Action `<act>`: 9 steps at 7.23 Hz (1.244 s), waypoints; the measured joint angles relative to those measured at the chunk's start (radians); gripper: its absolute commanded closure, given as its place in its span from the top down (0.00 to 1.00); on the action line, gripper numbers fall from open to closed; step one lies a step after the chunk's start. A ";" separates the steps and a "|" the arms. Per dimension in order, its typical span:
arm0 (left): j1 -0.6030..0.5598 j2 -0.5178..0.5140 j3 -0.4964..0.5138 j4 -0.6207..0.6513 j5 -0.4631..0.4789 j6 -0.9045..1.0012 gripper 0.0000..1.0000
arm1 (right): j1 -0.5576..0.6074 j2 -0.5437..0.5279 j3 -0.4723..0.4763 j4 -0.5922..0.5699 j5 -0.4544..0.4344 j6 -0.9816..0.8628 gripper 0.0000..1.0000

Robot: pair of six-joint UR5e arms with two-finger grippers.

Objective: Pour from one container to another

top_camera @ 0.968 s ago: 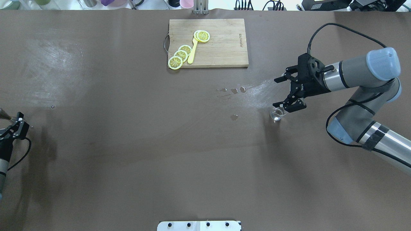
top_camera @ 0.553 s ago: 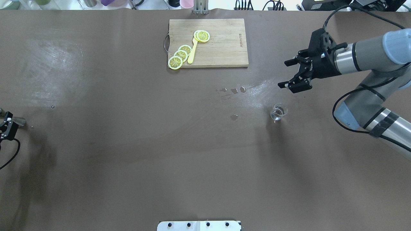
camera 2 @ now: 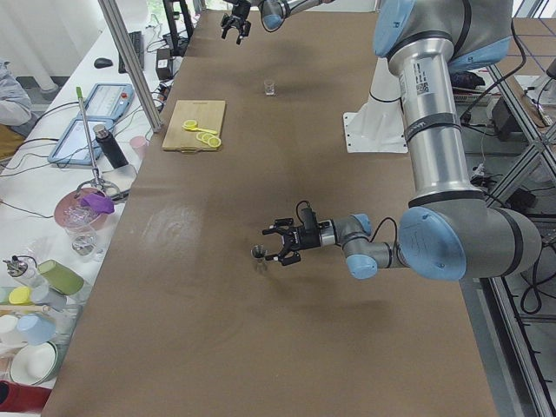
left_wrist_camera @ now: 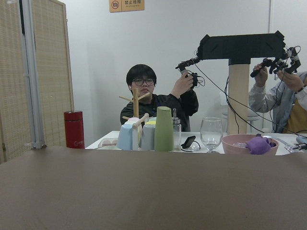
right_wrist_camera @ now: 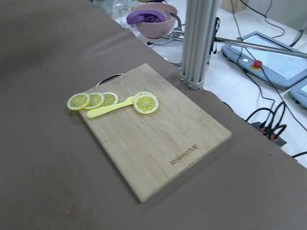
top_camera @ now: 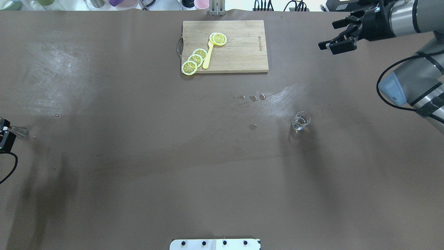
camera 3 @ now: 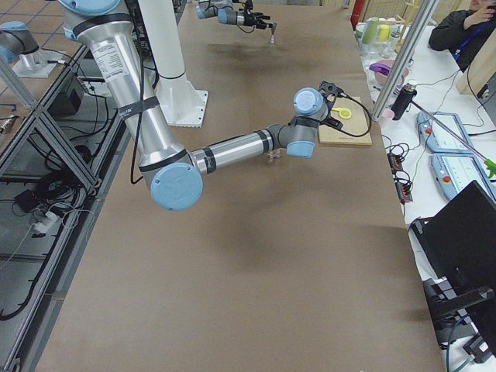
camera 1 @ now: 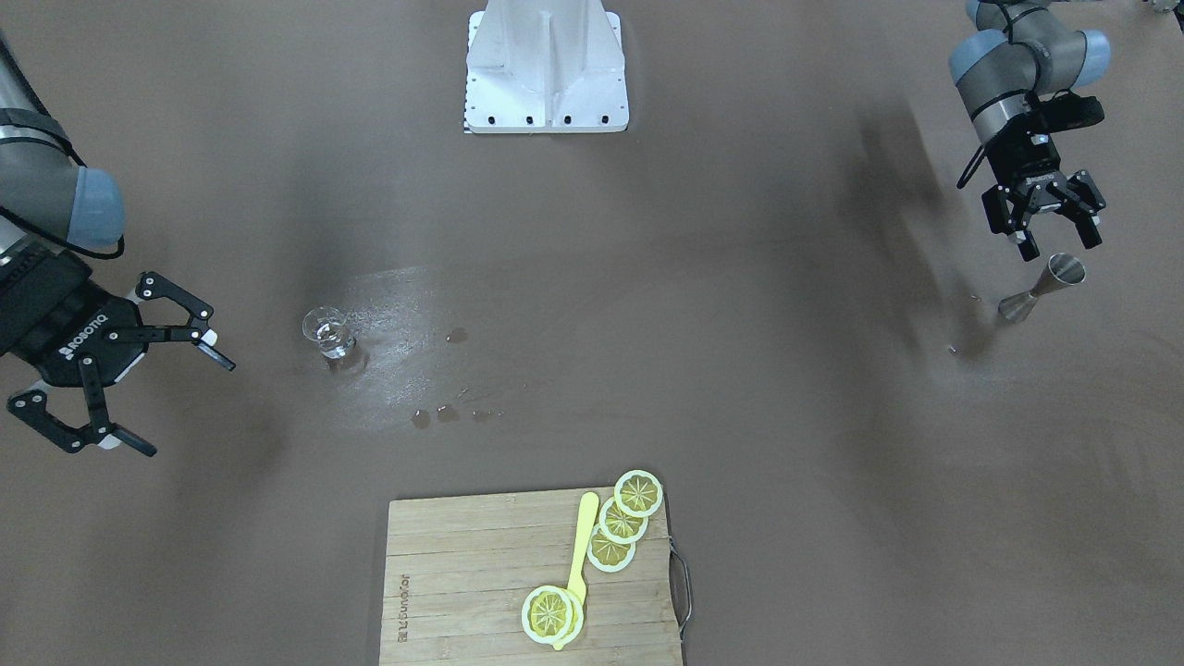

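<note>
A small clear glass (top_camera: 300,121) stands alone right of the table's middle, also seen in the front view as the glass (camera 1: 328,335). A metal jigger (camera 1: 1043,289) stands at the table's left end, and shows at the overhead view's left edge as the jigger (top_camera: 20,131). My left gripper (camera 1: 1053,233) hangs open just in front of the jigger, not touching it. My right gripper (top_camera: 331,34) is open and empty, raised far beyond the glass toward the back right; the front view shows the right gripper (camera 1: 185,407) wide apart.
A wooden cutting board (top_camera: 242,55) with lemon slices (top_camera: 194,59) and a yellow spoon (top_camera: 208,57) lies at the back centre. Water drops (top_camera: 253,98) dot the brown table between board and glass. People and cups sit beyond the far edge.
The right gripper pulled up and away from the glass toward the back right. The left gripper moved up from the jigger, leaving it standing.
</note>
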 measured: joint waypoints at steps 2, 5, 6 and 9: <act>0.024 0.032 -0.114 0.143 0.012 0.002 0.98 | 0.084 0.024 0.001 -0.085 0.007 0.016 1.00; 0.023 -0.016 -0.268 0.277 -0.060 0.080 0.98 | 0.232 0.029 0.001 -0.333 0.018 0.010 1.00; 0.013 -0.050 -0.294 0.271 -0.107 0.196 0.98 | 0.274 0.029 0.001 -0.480 0.030 0.003 1.00; -0.078 -0.109 -0.311 0.076 -0.311 0.498 0.98 | 0.334 0.029 0.001 -0.901 0.039 -0.004 1.00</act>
